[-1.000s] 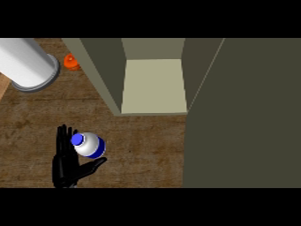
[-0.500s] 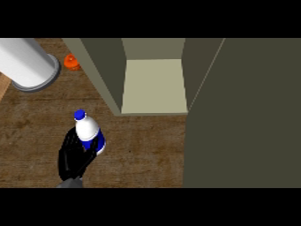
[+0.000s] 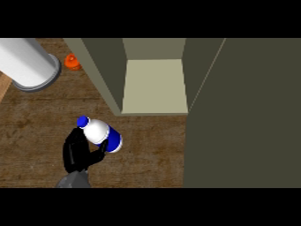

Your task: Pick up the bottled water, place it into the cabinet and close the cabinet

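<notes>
We see one hand [image 3: 78, 152] in the head view, coming up from the lower edge, left of centre. It sits on the view's left, but we can't tell from this frame alone which arm it is. Its black fingers are curled round the bottled water [image 3: 100, 132], wrapping the lower body from the left and underneath, so the hand is closed on the bottle, not spread.

The bottle is tilted, blue cap [image 3: 83, 121] pointing up and to the left, white body in the middle, blue band [image 3: 114, 142] at its lower right. It's over the wooden counter [image 3: 29, 132], below and left of the cabinet opening, apart from it.

The cabinet [image 3: 154, 84] stands open: pale shelf floor visible inside, dark olive side wall on its left. The cabinet door [image 3: 250, 114] fills the right side of the view as a large dark olive panel.

A white cylinder with a grey rim [image 3: 19, 62] lies at upper left. A small orange object [image 3: 73, 62] sits just beside it, near the cabinet's left wall.
</notes>
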